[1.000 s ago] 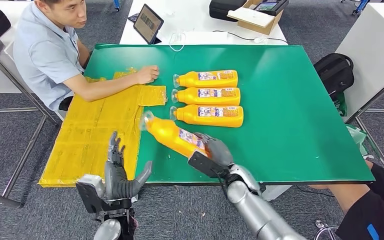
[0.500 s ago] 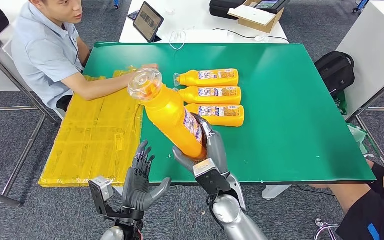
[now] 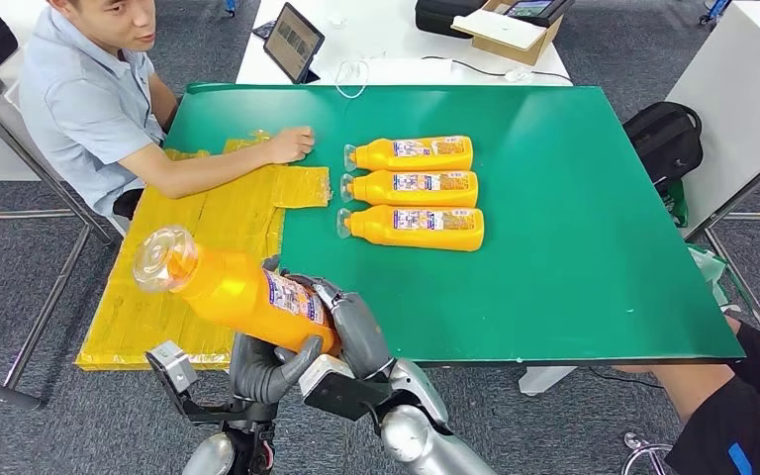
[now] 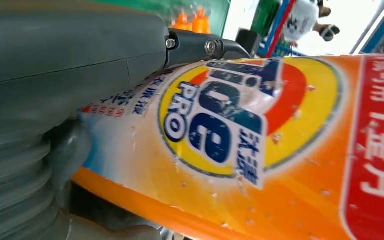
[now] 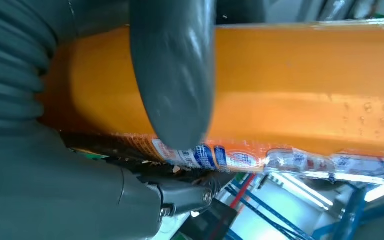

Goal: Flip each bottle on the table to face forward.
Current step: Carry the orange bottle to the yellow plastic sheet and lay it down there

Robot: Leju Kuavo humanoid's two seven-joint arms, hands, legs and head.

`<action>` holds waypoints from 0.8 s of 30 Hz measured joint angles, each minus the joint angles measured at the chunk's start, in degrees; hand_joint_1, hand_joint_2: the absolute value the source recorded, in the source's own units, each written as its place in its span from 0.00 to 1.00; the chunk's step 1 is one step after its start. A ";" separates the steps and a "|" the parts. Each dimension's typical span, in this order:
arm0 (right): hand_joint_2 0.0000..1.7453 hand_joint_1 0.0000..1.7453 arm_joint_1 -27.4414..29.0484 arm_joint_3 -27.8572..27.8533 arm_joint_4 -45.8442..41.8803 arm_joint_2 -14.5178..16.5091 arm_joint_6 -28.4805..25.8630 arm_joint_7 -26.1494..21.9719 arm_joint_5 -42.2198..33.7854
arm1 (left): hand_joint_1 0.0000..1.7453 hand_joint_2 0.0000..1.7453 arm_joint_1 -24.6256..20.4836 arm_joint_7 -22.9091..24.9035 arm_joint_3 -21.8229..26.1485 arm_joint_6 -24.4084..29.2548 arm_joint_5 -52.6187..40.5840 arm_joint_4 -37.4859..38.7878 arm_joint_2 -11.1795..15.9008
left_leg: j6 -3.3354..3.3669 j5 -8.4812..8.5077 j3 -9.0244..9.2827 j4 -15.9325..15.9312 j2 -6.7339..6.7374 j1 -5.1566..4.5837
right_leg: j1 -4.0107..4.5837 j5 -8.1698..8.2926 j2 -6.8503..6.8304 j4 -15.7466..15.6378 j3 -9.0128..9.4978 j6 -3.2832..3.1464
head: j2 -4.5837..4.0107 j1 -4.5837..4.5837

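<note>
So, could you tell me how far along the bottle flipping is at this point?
Three bottles lie in a neat row on the green table, labels up, so they look done. A fourth bottle is in the air off the table's near edge, held by the right hand and left hand. It has yet to go down.

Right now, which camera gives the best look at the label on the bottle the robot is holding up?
The left wrist view: the held bottle shows its front label close and readable. The head view shows the whole bottle, held by the right hand with the left hand under it, label small. The right wrist view shows mostly plain orange side.
</note>
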 joint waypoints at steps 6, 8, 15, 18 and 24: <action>1.00 1.00 -0.53 3.27 4.20 -0.09 -1.18 0.54 3.42 | 0.00 1.00 1.40 -0.26 2.35 1.91 4.13 -1.95 -0.12 | 0.00 -0.01 -0.03 0.01 0.03 -0.01 | -0.02 -0.01 0.04 -0.02 -0.09 0.00 | 0.00 -0.01; 1.00 1.00 -0.48 3.72 4.94 -0.40 -1.71 0.93 4.24 | 0.00 1.00 1.68 0.19 2.90 1.48 5.50 -2.53 -0.13 | 0.00 -0.01 -0.03 0.01 0.05 -0.02 | -0.02 -0.01 0.04 -0.02 -0.10 0.00 | 0.00 -0.01; 1.00 1.00 -0.52 4.17 5.98 -1.05 -2.13 1.16 5.28 | 0.01 1.00 1.79 1.78 3.52 -1.17 5.85 -2.56 -0.13 | 0.01 -0.01 -0.02 0.01 0.05 -0.02 | -0.01 0.00 0.05 -0.02 -0.11 0.00 | 0.00 0.00; 1.00 1.00 -0.50 4.21 5.99 -1.06 -2.09 1.17 5.38 | 0.01 1.00 1.78 1.76 3.60 -1.54 5.86 -2.50 -0.13 | 0.00 -0.01 -0.03 0.01 0.06 -0.02 | -0.01 0.00 0.06 -0.02 -0.12 -0.01 | 0.00 0.00; 1.00 1.00 -0.49 4.25 6.04 -1.06 -2.07 1.18 5.39 | 0.01 1.00 1.76 1.75 3.64 -1.63 5.86 -2.49 -0.13 | 0.00 -0.01 -0.03 0.01 0.07 -0.02 | -0.01 0.00 0.06 -0.02 -0.13 -0.01 | 0.00 0.01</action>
